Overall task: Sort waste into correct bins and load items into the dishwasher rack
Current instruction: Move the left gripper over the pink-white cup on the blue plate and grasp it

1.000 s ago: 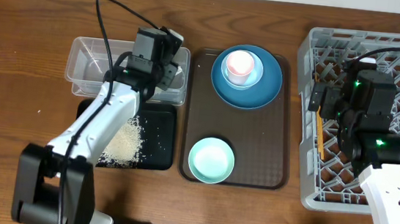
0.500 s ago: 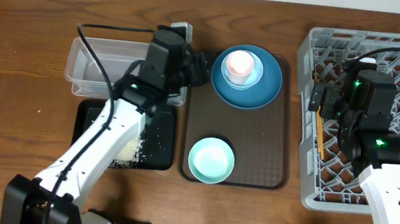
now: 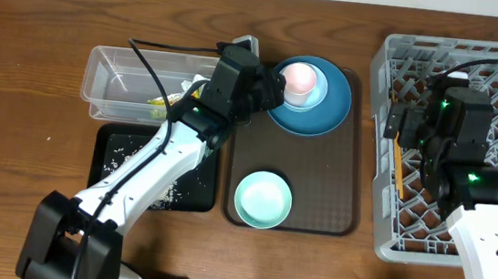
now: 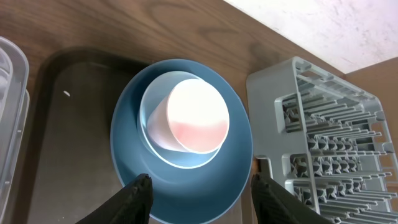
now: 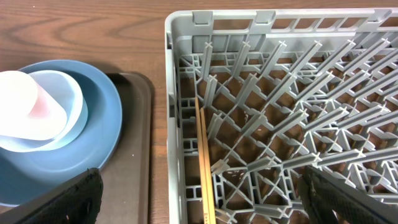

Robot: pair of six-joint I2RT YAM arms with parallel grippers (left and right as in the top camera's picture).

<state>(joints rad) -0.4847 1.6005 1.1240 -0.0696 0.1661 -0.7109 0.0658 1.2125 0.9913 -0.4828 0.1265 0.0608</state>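
- Looks like the dish-loading step: wrapper [image 3: 162, 106] lying in the clear tub [image 3: 109, 71] at upper left of the overhead view, rice [image 3: 163, 191] scattered on the black tray [image 3: 110, 154] just below it.
- Judged as an approach to the cup [image 4: 196, 115], which sits tilted on the saucer [image 4: 149, 118], itself stacked on the plate [image 4: 127, 149] at the top end of the brown tray [image 4: 68, 124].
- Hovering with the left pincer [image 4: 202, 193] over the lower rim of the plate in the wrist view; jaws parted, nothing between them, touching nothing as far as can be told.
- Waiting with the right pincer [image 5: 205, 200] above the left edge of the rack [image 5: 176, 112] at the right of the frame; spread wide and empty.
- Chopsticks [image 5: 203, 155] lying inside the rack along its left wall, so counted as loaded; bowl [image 3: 262, 199] at the lower end of the brown tray, not yet loaded.
- Next, probably: move up-frame to centre on the cup, drop until the jaws straddle its wall, then clench.
- Calls for care with the lean of the cup: likely to slide on the saucer or drag it along if pinched off-centre.
- After that, lift clear of the stack and carry rightward to the rack, avoiding the right arm parked there.
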